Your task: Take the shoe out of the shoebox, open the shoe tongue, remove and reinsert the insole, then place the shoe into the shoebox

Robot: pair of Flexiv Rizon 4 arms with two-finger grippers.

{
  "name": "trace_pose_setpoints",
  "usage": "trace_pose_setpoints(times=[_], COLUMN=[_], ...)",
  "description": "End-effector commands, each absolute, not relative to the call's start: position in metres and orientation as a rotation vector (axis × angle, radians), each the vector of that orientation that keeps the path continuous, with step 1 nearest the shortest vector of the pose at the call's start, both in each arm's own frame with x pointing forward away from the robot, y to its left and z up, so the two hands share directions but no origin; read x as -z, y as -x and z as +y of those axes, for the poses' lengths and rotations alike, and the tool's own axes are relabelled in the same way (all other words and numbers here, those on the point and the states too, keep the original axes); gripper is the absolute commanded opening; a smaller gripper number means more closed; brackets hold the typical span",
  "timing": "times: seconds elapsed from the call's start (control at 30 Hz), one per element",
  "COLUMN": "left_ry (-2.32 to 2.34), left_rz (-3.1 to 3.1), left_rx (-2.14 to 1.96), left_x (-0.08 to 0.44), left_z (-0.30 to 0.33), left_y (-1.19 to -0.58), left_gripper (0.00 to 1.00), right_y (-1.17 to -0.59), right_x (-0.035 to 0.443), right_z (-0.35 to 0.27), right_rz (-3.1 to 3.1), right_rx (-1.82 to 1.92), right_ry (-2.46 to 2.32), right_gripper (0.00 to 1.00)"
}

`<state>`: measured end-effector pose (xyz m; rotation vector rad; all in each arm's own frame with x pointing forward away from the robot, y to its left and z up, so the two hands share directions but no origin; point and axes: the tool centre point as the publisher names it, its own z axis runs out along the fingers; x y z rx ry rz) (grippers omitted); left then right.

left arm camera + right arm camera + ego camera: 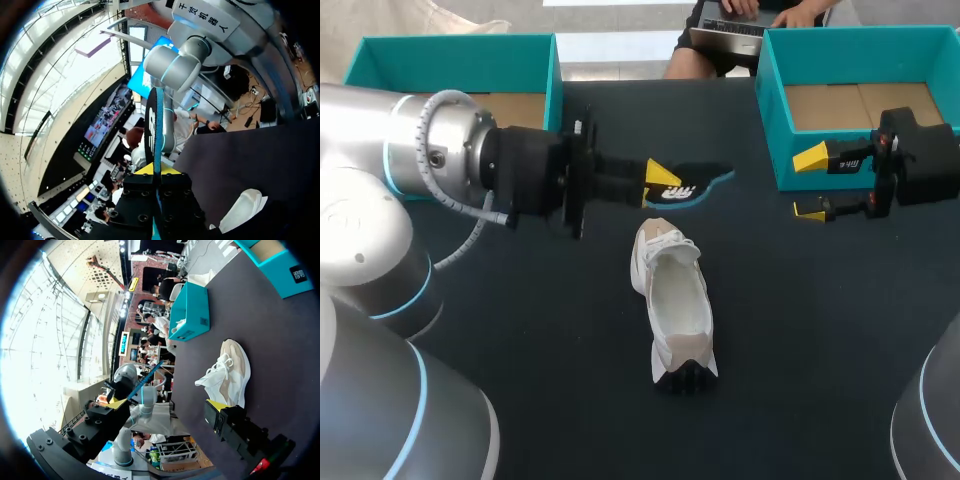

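White-and-beige fabric forms the upper of the low lace-up shoe (672, 298), which lies on the dark tabletop (550, 330) between the two arms, outside both boxes. Its laced end points toward the far side and a black patch of sole shows at its near end. The left end effector (665, 185), entering from the left, is closed on the black flat insole with a teal edge (692, 186), holding it just beyond the laced end of the shoe. In the left wrist view the insole (156, 127) stands edge-on, clamped between the fingers of the left end effector (157, 171), with the shoe (244, 210) off to one side on the tabletop. The right end effector (812, 184) is near the front wall of the right teal open cardboard shoebox (840, 172); its yellow-tipped fingers are spread wide with nothing between them. In the right wrist view the shoe (227, 371) lies ahead of the right end effector (165, 404). The left teal open cardboard shoebox (450, 62) sits at the far left corner, behind the left arm.
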<state>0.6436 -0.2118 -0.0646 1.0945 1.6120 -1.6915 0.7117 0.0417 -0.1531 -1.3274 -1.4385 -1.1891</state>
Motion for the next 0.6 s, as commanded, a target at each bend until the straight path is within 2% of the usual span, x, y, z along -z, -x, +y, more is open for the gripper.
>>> trace_pose_setpoints(times=[0.03,0.3,0.6], left_ry=[-1.25,-1.25,-1.279], left_rz=[1.333,1.333,1.267], left_rx=[1.347,1.347,1.169], left_x=[0.066,0.066,0.122], left_z=[-0.21,-0.21,-0.21], left_y=[-0.637,-0.637,-0.63], left_gripper=[0.0,0.0,0.0], right_y=[-0.712,-0.712,-0.714], right_x=[0.153,0.153,0.161], right_z=[0.043,0.043,0.051], right_rz=[-1.439,-1.439,-1.403], right_rx=[1.189,1.189,1.204], right_ry=[1.33,1.33,1.3], right_gripper=[1.0,1.0,1.0])
